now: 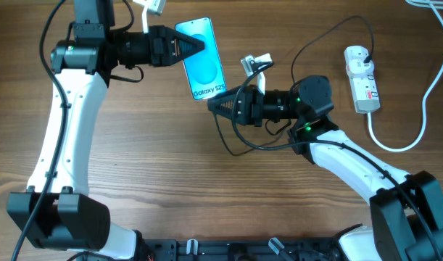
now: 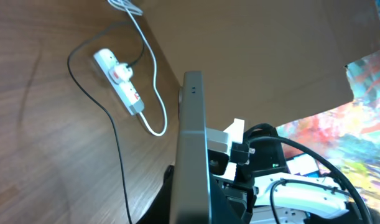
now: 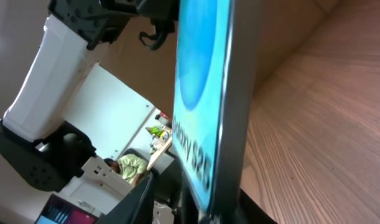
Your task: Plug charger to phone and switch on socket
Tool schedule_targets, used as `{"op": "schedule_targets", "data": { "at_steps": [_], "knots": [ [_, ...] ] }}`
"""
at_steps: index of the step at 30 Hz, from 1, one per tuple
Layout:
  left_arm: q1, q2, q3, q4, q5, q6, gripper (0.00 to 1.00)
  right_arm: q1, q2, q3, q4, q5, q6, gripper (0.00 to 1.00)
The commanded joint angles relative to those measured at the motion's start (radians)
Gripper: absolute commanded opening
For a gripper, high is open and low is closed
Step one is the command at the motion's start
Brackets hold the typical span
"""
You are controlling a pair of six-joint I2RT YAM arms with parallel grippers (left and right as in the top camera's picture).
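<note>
Clearly the small rectangular smartphone with a light blue screen (image 1: 204,61) is the delicate item: a rigid, thin slab of glass and metal, fairly light, slick on its faces and easy to let pivot or slip if held at one spot only. It sits left of centre toward the far side of the wooden table (image 1: 206,196), apparently raised off the surface, with the left end effector (image 1: 186,46) pinching it across its left long edge near the far end. That is a sensible hold, since it leaves the near short end free, where I judge the port to be. The right end effector (image 1: 212,104) hovers just beside that near end. I cannot tell how far its fingers are closed, or whether they are pressed together or grip the plug tip, which is hidden. The thin black charger cable (image 2: 112,134) is limp and light, so it gives no resistance and should be held right at its stiff tip, not along the cord. It runs from the narrow white power strip (image 1: 361,81) lying at the far right, well apart from the smartphone, beside its thick white cord (image 1: 424,109). Pushing the tip in will likely press against the one-sided hold, so a firm clamp and a straight approach matter.
</note>
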Motion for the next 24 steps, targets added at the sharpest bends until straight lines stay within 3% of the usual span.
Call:
{"op": "schedule_targets", "data": {
  "at_steps": [1,18,24],
  "knots": [
    [0.038,0.003,0.001,0.025,0.018,0.011,0.04,0.003,0.003,0.012,-0.072,-0.019,-0.018,0.35],
    [0.039,0.003,0.001,0.02,0.021,0.005,0.04,0.039,0.003,0.012,-0.078,0.019,-0.034,0.34],
    [0.035,0.003,0.001,-0.016,0.021,0.005,0.04,0.039,0.003,0.012,-0.079,0.044,-0.034,0.09]
  ]
}}
